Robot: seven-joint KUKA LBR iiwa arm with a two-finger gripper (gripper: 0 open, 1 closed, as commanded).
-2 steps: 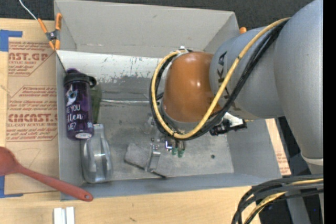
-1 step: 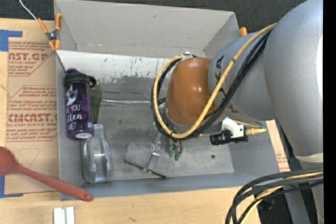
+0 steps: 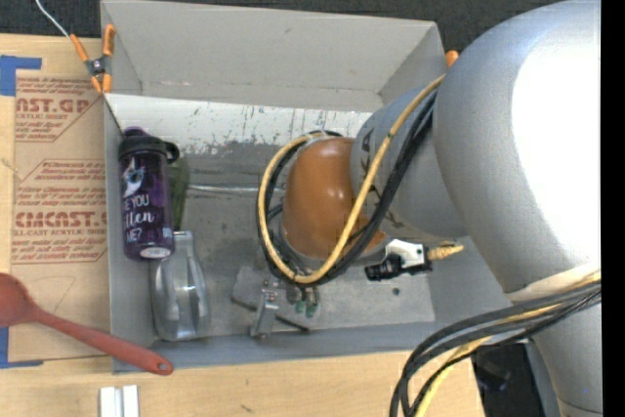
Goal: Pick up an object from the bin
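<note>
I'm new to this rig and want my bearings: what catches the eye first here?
The big silver arm reaches in from the right, its orange wrist cover looped with yellow and black cables, the gripper low near the front wall of the bin. Along the left wall lies a purple bottle with white lettering, and in front of it a clear glassy vessel.

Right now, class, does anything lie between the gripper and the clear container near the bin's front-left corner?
Nothing visible does. The gripper is low in the bin, front middle; the clear container lies beside it toward the view's left, with bare floor between. The purple bottle lies farther back along the left wall, off that line.
</note>
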